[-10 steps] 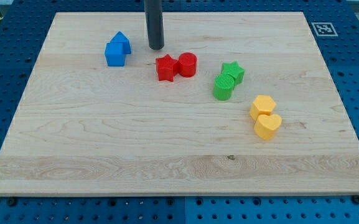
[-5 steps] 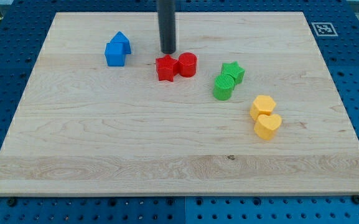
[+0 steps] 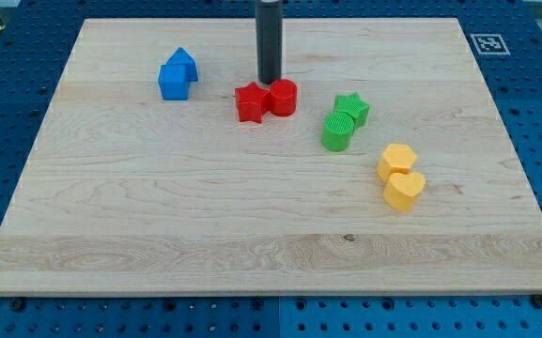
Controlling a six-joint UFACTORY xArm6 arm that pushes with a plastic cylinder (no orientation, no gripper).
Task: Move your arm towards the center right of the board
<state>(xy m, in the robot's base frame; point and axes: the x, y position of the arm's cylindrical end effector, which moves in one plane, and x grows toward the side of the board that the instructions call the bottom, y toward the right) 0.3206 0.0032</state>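
Note:
My tip [image 3: 269,82] stands near the top middle of the wooden board [image 3: 158,207], just above the red star [image 3: 250,102] and the red cylinder [image 3: 284,98], which touch each other. It is close to both; contact cannot be told. To the view's right lie a green star [image 3: 352,107] and a green cylinder [image 3: 337,131], touching. Further right and lower sit a yellow hexagon [image 3: 397,161] and a yellow heart [image 3: 404,190], touching.
Two blue blocks [image 3: 177,75] sit together at the upper left, one house-shaped and one cube-like. A black-and-white marker tag [image 3: 487,43] is at the board's top right corner. A blue perforated table surrounds the board.
My tip has moved to the view's right and slightly down, from beside the blue blocks to just above the red pair. No block has moved.

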